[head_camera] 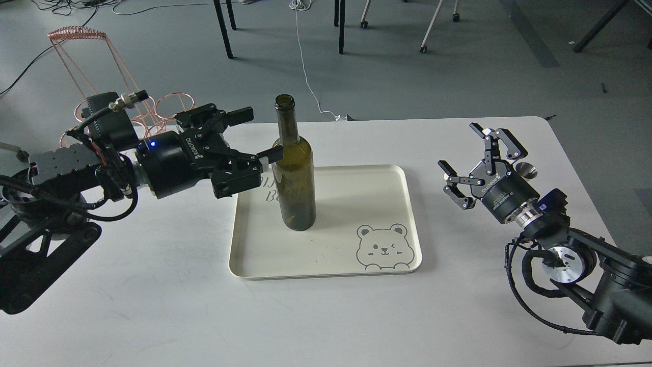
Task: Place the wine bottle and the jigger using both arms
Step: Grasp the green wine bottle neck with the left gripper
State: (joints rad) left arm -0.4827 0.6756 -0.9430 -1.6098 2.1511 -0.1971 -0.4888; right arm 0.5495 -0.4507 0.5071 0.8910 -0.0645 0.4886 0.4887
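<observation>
Wine bottle (294,176): upright on my cream tray (387,176), left of centre.
Left gripper (261,133): fingers spread wide, level with the bottle's shoulder; lower fingertip at the glass, nothing clamped.
Right gripper (474,162): fingers spread, empty, over the table (326,316).
Jigger (524,169): on the table just behind my right gripper, partly hidden.

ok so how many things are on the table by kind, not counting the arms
bottles: 1, the wine bottle standing on the tray
trays: 1, the cream tray
measuring cups: 1, the jigger behind the right gripper
wire racks: 1, the copper rack at the far left
total: 4
</observation>
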